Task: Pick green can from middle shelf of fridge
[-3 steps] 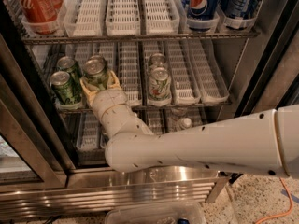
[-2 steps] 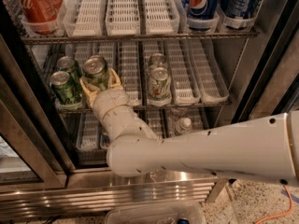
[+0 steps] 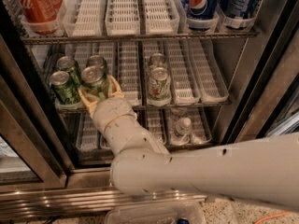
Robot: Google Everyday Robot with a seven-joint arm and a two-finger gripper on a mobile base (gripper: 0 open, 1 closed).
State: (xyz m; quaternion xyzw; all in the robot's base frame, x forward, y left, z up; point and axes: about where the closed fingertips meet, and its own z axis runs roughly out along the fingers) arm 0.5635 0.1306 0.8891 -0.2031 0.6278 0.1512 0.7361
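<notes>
Plainly drawing the can out is the step in hand: the gripper is reaching into the fridge at the left of the middle shelf, its two yellowish jaws set either side of the green can at the near end of its lane. They seem to pinch its sides, though the wrist hides the contact. To do this well I'd keep a firm squeeze low on the body and draw straight back toward the near edge, keeping the can upright and off the neighbouring green can just to its left.
</notes>
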